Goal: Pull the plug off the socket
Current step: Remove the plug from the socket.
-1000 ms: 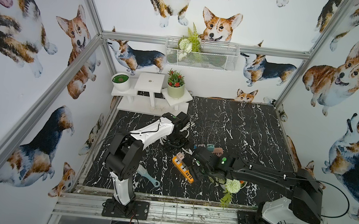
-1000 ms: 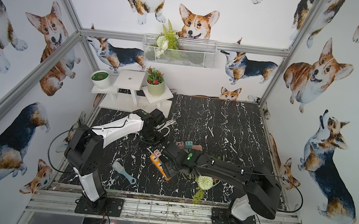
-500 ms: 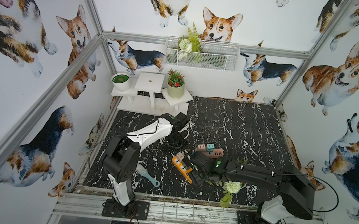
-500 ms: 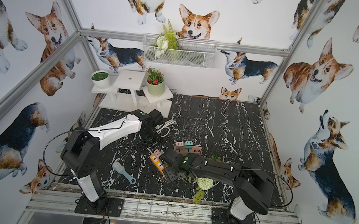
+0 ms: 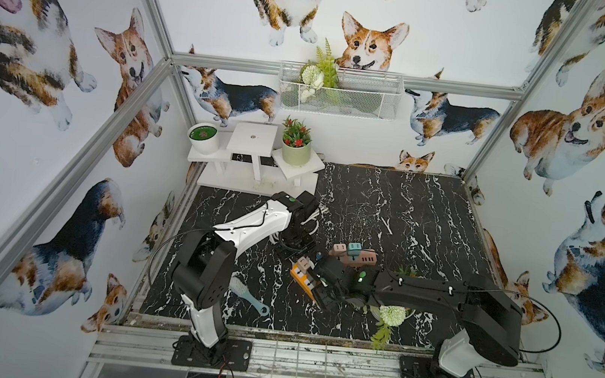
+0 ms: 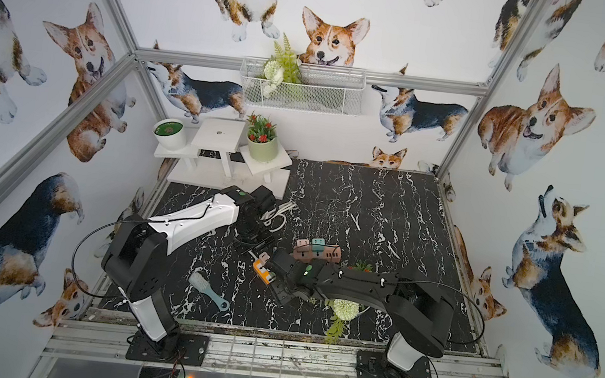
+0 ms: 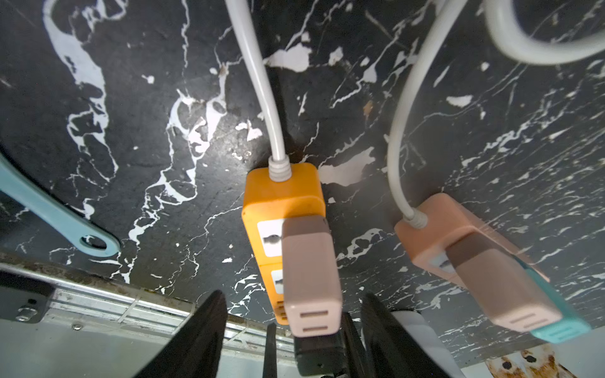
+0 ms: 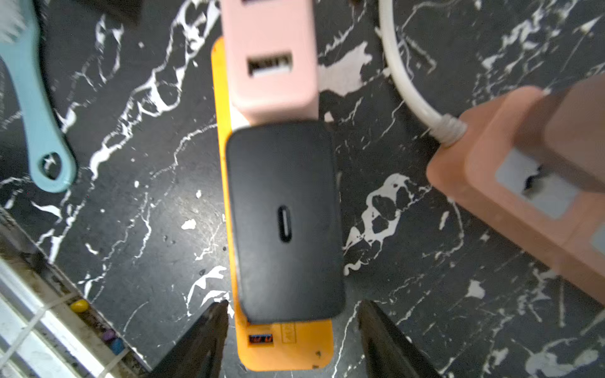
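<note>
Fingers (image 8: 209, 337) apart but narrowing on my left gripper (image 7: 293, 293) and right gripper (image 8: 293, 301); right now flanks the flat black rectangular plastic plug (image 8: 284, 222); grasp next

Orange socket (image 8: 288, 350), apparently black plug (image 8: 284, 222)

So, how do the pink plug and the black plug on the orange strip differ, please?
The pink plug shows rectangular ports; the black plug shows one oval slot. Pink sits nearer the cord end, black nearer the USB end. Both sit in the orange strip.
</note>
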Tool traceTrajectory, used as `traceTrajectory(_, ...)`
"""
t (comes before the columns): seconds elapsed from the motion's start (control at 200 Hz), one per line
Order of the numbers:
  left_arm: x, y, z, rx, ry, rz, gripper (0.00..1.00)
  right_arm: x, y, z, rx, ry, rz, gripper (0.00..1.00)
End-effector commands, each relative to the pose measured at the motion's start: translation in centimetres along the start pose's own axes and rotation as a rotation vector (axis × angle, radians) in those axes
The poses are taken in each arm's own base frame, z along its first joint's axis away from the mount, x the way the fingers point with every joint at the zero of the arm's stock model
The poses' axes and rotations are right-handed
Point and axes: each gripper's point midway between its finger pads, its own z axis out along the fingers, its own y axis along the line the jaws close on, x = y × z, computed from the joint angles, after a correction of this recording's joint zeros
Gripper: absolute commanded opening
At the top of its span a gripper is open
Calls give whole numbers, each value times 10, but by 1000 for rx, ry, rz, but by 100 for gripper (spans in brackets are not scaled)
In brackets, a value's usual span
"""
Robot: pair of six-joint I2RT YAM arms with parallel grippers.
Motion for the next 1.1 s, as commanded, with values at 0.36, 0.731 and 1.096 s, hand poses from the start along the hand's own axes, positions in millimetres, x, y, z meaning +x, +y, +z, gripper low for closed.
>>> traceTrajectory(0.36,4,-1,7,-13,19,-24,63,13,-1,17,17,54,9,41)
traceTrajectory(0.731,16,5,5,-19,20,-66,39,24,-9,17,45,80,15,40)
traceTrajectory(1.096,5,1,16,-75,-20,-55,45,26,-11,18,60,93,14,41)
